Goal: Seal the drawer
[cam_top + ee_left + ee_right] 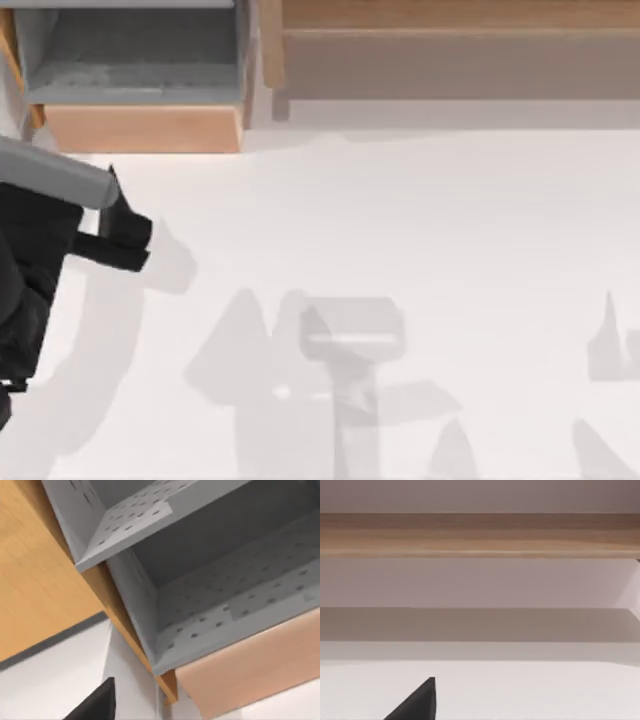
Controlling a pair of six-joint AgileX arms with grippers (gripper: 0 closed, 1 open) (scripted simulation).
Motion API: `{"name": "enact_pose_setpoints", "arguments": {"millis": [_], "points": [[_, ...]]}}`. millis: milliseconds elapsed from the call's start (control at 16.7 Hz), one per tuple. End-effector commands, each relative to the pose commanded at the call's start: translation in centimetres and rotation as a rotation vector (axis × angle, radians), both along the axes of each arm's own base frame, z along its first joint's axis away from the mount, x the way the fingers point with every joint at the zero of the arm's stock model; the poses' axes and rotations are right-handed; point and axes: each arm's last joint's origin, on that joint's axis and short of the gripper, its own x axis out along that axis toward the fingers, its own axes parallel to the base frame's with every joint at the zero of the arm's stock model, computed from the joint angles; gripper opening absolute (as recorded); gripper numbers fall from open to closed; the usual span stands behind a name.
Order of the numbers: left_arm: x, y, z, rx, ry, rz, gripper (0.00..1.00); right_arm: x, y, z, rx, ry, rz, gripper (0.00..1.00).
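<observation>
— Where was the left gripper?

— At the near left of the white table, reaching in from the left edge of the top view with its dark fingers pointing right. The two fingers lay close together, one just above the other, with nothing between them. I could not tell for certain whether they were fully closed.

— And the grey shelf?

— Farther back, at the far left corner of the table. It stood open toward the near side, the light-orange panel below it facing the gripper and its grey inside open to view. The gripper was near the panel but apart from it, a strip of bare table between them.

— What did the left wrist view add?

— The shelf from close by: grey walls, a speckled grey floor, the orange panel at its near edge, and a black fingertip low in the frame.

— Anything beyond the shelf?

— To its right, along the far edge, ran the long brown wooden cabinet. The right wrist view faced that cabinet across the table, with one black fingertip of the right gripper showing; its state I could not tell.
</observation>
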Motion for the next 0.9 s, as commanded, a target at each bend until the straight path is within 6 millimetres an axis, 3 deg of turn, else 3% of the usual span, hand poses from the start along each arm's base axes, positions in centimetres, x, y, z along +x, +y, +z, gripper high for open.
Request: {"name": "enact_pose_setpoints", "arguments": {"millis": [240, 480, 720, 900], "points": [[1.9, 6.3, -3.1, 0.286, 0.067, -0.039, 1.00, 0.0, 0.0, 0.0, 0.000, 0.000, 0.000, 1.00], [2.0, 12.9, -5.5, 0.550, 0.073, -0.090, 1.00, 0.0, 0.0, 0.0, 0.000, 0.000, 0.000, 1.00], [1.5, 18.9, -6.6, 0.810, 0.001, -0.111, 1.00, 0.0, 0.0, 0.0, 0.000, 0.000, 0.000, 1.00], [1.2, 22.2, -6.8, 0.979, -0.059, -0.106, 1.00, 0.0, 0.0, 0.0, 0.000, 0.000, 0.000, 1.00]]}}
